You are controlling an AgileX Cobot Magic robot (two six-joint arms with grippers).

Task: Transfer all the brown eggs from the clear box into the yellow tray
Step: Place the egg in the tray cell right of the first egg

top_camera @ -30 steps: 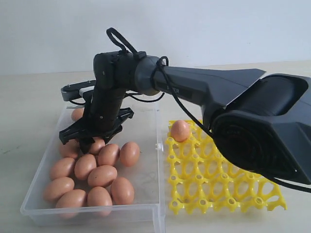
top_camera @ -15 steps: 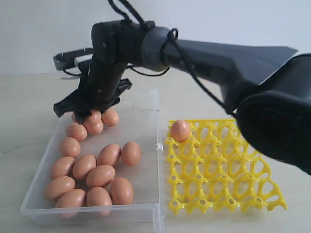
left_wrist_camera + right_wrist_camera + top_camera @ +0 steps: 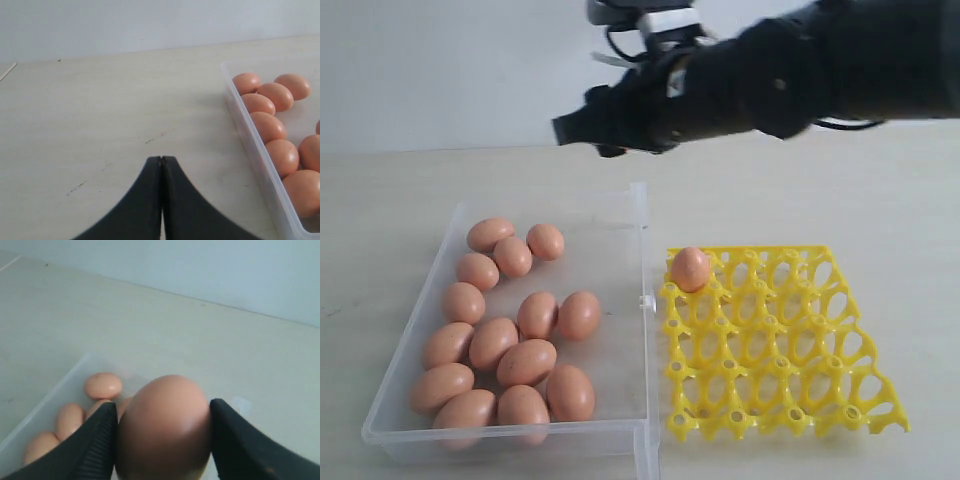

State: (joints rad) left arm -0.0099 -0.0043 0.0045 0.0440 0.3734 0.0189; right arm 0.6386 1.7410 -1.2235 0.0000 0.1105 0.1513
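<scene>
The right arm (image 3: 790, 70) is matte black and bulky, with a white block (image 3: 665, 20) near its end and thin black cables (image 3: 847, 124). The right tool (image 3: 162, 410) has black fingers (image 3: 95, 450) with ribbed faces; the left tool (image 3: 161, 162) has smooth black tapering fingers (image 3: 135, 210) that flare wide toward the base.

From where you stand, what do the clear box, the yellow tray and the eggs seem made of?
The clear box looks like glossy transparent plastic: the table shows through its walls. The yellow tray looks like smooth moulded plastic, an openwork grid. The brown eggs have matte shells; real or imitation, I cannot tell.
</scene>
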